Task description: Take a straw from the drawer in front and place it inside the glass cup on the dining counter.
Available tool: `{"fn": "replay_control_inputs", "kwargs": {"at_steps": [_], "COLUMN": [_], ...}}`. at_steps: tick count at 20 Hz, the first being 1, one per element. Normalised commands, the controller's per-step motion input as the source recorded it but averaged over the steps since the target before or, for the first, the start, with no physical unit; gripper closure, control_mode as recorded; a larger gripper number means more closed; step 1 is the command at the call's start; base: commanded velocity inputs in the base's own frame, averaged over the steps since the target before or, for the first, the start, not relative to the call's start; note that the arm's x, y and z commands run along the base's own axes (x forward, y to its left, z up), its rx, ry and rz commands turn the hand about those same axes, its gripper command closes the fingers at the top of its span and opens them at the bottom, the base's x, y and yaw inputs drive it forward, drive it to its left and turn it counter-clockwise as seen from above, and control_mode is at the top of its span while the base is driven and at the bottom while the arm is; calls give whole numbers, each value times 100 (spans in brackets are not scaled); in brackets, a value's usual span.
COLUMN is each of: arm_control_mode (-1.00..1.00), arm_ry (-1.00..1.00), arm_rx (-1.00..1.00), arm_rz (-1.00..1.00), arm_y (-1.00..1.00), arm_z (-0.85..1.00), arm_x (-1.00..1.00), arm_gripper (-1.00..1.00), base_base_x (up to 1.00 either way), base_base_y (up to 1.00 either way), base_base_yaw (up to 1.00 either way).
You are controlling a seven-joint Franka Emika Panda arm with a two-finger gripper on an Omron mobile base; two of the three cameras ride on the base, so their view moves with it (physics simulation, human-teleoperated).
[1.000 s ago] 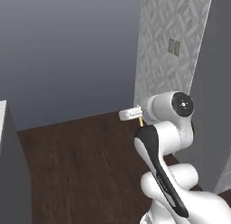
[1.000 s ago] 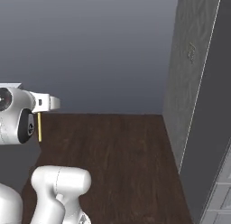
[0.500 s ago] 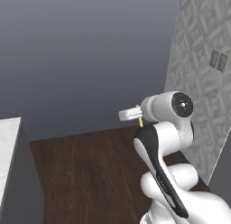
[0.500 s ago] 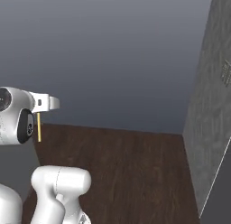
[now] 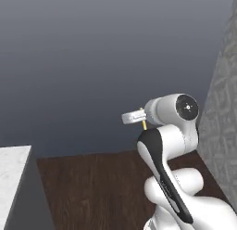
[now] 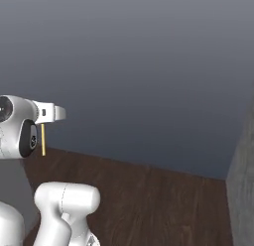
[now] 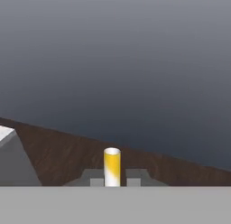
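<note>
Straw [image 6: 43, 140] hangs upright at left of the right base frame, long axis vertical, poking below the hand [image 6: 47, 122], whose fingers are clamped tight on it, above the floor [image 6: 149, 200].

Hiding most of the straw [image 5: 144, 124] behind the white wrist in the left base view, cutting its lower end off at the hand view's grey band, and clipping a marble-topped counter corner [image 5: 14, 178] at the left edge, too little showing to identify.
</note>
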Motion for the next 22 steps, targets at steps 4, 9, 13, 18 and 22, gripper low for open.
{"fn": "replay_control_inputs", "kwargs": {"at_steps": [4,9,13,18,22], "arm_control_mode": [100,100,100,100,100], "arm_ry": [0,0,0,0,0], "arm_rx": [0,0,0,0,0], "arm_rz": [0,0,0,0,0], "arm_y": [0,0,0,0,0], "arm_z": [0,0,0,0,0], "arm_x": [0,0,0,0,0], "arm_gripper": [100,100,100,100,100], "base_base_x": [100,100,100,100,100], "base_base_y": [0,0,0,-3,-8], "base_base_yaw": [41,53,58,58,58]}}
